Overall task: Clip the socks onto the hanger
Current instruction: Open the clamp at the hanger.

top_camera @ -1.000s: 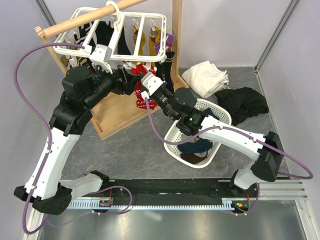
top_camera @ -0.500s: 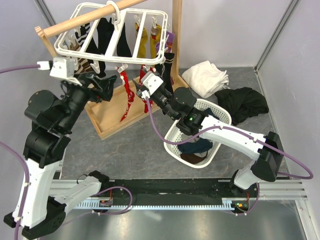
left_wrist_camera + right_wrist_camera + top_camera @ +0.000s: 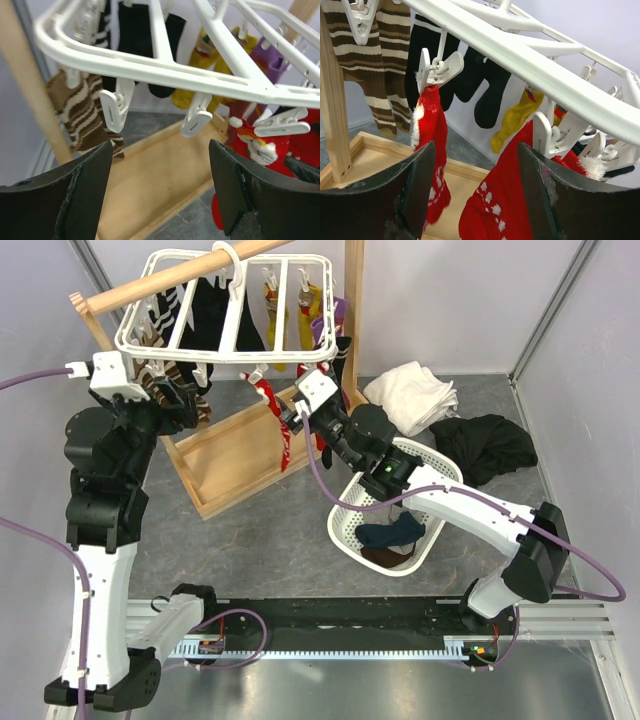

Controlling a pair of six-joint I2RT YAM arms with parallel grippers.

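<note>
Red socks (image 3: pixel 431 145) up on the hanger (image 3: pixel 228 352)
They dangle from clip pegs (image 3: pixel 437 67) on its front rail, over the wooden stand (image 3: pixel 235 468). Left jaws and right jaws both spread wide, gripping nothing.

Under the hanger (image 3: pixel 150 69), pegs (image 3: pixel 196 122), black socks (image 3: pixel 487 107) and red socks (image 3: pixel 431 150) hang close together; a narrow gap opens between the two red socks; the post (image 3: pixel 352 315) bars the right end; the bar (image 3: pixel 150 282) crosses above; the basket (image 3: pixel 345 525) sits to the right; the table (image 3: pixel 270 540) in front is open.
</note>
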